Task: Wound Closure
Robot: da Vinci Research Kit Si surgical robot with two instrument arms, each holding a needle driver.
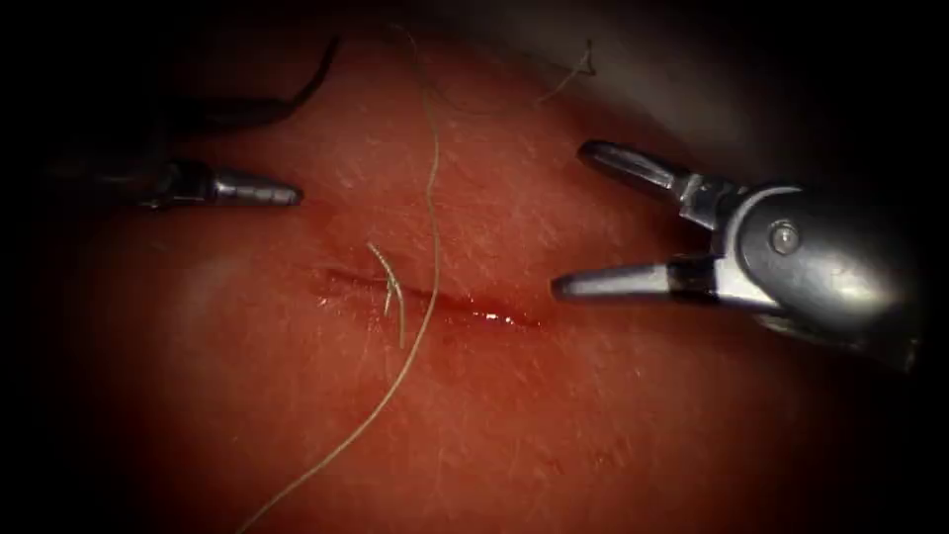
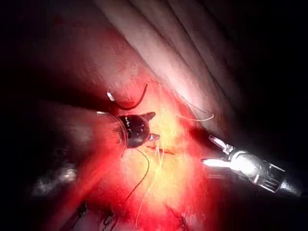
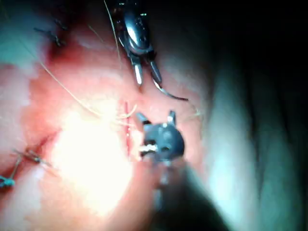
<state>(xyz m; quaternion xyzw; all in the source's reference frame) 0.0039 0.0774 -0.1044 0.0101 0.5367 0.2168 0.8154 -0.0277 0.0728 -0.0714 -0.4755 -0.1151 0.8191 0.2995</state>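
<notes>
Needle (image 1: 297, 99) loose on tissue (image 1: 593, 425) left of cut (image 1: 425, 297), thread (image 1: 432, 198) across it; right tool (image 1: 569, 219) spread, empty. From left wrist, left tool (image 2: 153, 126) tips apart (holding nothing, seemingly) beside needle (image 2: 132, 103). From right wrist, likewise; probably best gripped mid-curve, clear of thread.

No legible text, label, brand, number or sign is found on any surface in the three views.
</notes>
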